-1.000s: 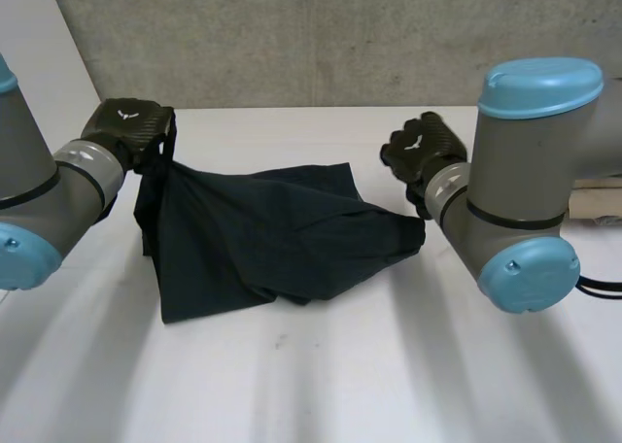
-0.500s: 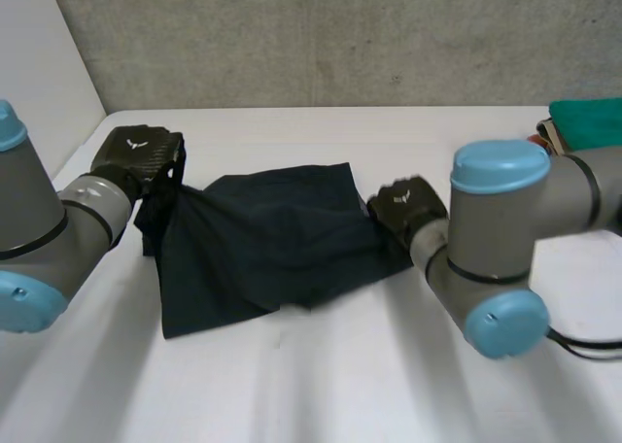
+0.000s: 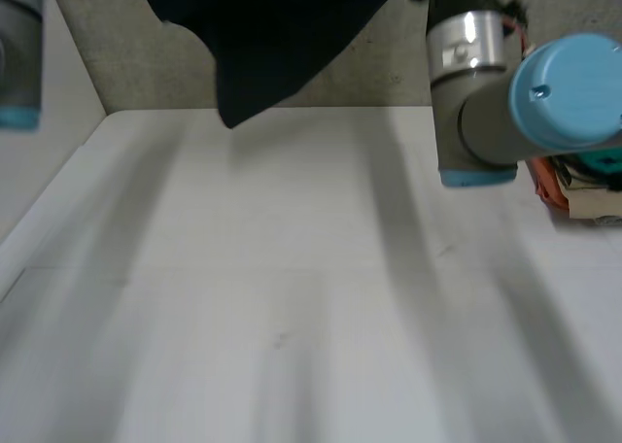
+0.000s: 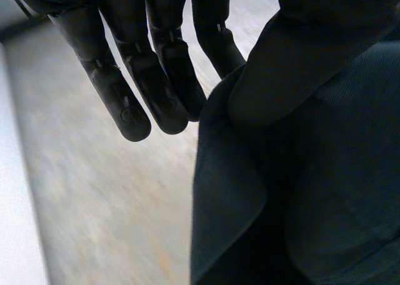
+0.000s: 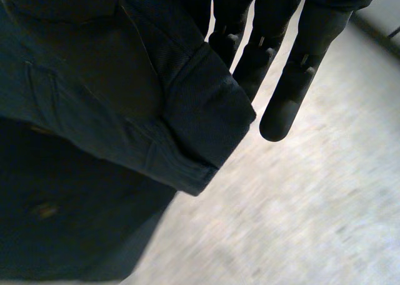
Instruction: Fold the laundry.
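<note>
A dark navy cloth (image 3: 272, 35) hangs in the air above the far part of the white table (image 3: 292, 297), its lowest corner dangling just over the table's back edge. In the left wrist view my left hand (image 4: 156, 79) pinches the cloth (image 4: 312, 172) between its straight fingers and the bare thumb. My right hand (image 5: 281, 79) grips a hemmed edge of the cloth (image 5: 94, 110) the same way, with its bare thumb on top of the cloth. In the head view the left arm (image 3: 19, 54) and the right arm (image 3: 476, 93) are both raised high.
A grey wall (image 3: 389, 64) stands behind the table. At the table's right edge lies a pile of things in orange, teal and tan (image 3: 578, 186), beside the right arm.
My right hand has closed on the cloth's right edge. Both arms have risen and lifted the cloth off the table, where it lay spread a second ago.
</note>
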Available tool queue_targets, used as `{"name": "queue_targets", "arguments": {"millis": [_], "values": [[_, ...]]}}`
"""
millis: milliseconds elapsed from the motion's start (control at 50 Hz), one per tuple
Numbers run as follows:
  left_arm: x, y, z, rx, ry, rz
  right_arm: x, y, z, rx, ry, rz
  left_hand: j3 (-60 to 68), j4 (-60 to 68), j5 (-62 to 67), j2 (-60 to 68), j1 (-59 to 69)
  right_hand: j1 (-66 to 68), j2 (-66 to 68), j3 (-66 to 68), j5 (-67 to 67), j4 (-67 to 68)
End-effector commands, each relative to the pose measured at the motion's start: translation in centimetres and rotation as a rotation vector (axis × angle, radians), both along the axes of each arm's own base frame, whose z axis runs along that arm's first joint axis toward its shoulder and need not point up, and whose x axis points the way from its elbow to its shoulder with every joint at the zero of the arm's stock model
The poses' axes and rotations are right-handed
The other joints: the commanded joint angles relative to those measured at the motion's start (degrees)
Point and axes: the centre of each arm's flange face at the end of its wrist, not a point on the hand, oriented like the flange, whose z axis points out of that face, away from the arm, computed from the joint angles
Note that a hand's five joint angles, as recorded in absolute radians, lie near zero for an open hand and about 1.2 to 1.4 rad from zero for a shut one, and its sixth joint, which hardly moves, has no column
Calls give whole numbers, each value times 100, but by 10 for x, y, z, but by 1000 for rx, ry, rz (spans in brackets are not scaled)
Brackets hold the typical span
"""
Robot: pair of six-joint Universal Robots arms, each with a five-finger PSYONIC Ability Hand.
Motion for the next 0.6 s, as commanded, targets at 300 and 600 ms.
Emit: {"name": "queue_targets", "arguments": {"millis": [300, 600], "values": [[-14, 81, -262, 746, -342, -100, -38, 36, -240, 739, 596, -57, 1160, 1116, 1237, 1132, 1400, 1587, 1267, 1235, 1454, 1159], [23, 205, -223, 1148, -727, -132, -99, 127, -155, 1009, 890, -22, 1160, 1116, 1237, 1132, 1400, 1587, 1267, 1235, 1454, 1159]]}}
